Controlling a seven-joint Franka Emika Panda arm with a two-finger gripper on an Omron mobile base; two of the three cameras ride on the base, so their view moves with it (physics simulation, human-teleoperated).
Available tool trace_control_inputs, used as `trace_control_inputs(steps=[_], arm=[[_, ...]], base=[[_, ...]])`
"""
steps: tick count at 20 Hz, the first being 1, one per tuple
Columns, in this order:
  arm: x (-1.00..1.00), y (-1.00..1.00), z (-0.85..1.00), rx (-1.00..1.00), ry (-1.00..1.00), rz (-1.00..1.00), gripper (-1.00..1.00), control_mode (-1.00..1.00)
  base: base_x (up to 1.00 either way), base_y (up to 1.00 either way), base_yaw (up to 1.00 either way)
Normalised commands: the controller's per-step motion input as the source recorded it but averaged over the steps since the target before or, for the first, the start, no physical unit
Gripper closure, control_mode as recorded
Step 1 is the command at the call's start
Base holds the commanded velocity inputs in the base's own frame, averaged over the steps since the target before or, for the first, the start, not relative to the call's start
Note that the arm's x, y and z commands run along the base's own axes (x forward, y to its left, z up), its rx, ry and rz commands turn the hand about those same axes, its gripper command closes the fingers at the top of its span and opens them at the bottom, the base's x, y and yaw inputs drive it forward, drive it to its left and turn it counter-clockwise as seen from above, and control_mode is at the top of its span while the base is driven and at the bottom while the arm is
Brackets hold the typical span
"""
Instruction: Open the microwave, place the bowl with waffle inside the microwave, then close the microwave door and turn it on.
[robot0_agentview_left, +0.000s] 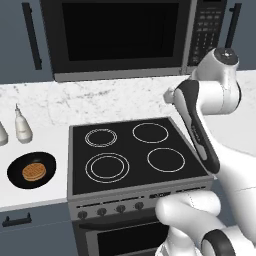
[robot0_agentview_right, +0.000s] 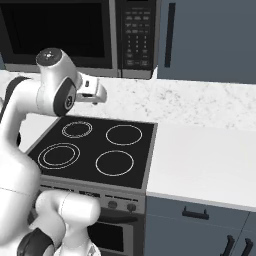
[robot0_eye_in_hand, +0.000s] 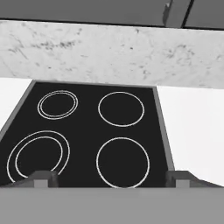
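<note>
The microwave (robot0_agentview_left: 187, 37) hangs above the counter with its dark-glass microwave door (robot0_agentview_left: 120, 32) shut; the black keypad (robot0_agentview_left: 206, 30) is on its right. On the white counter left of the stove sits the black bowl (robot0_agentview_left: 15, 172), holding the golden waffle (robot0_agentview_left: 34, 171). My gripper (robot0_eye_in_hand: 112, 180) hovers over the stove, about level with the microwave's lower edge and far to the right of the bowl. Its fingertips (robot0_eye_in_hand: 43, 178) stand wide apart with nothing between them. In the right base view the hand (robot0_agentview_right: 95, 93) shows against the marble backsplash, high above the stove.
The black four-ring stove (robot0_agentview_left: 130, 150) lies under the hand. Two white bottles (robot0_agentview_left: 22, 127) stand behind the bowl. Dark blue cabinet doors (robot0_agentview_right: 210, 35) flank the microwave. A bare white counter (robot0_agentview_right: 200, 160) stretches right of the stove.
</note>
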Motion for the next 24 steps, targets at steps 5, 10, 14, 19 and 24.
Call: trace_control_inputs(steps=[5, 10, 14, 19, 24], arm=[[-0.11, -0.34, 0.64, 0.04, -0.43, 0.0, -1.0, -1.0], [-0.01, -0.1, 0.67, 0.02, -0.42, 0.0, -1.0, -1.0], [0.0, -0.03, 0.63, 0.01, -0.37, 0.0, -1.0, -1.0], [0.0, -0.06, 0.59, 0.0, -0.21, -0.04, -1.0, -1.0], [0.07, -0.2, 0.32, 0.0, -0.01, -0.07, -1.0, -1.0]], base=[[0.0, 0.0, 0.0], [0.0, 0.0, 0.0], [0.0, 0.0, 0.0], [0.0, 0.0, 0.0], [0.0, 0.0, 0.0]])
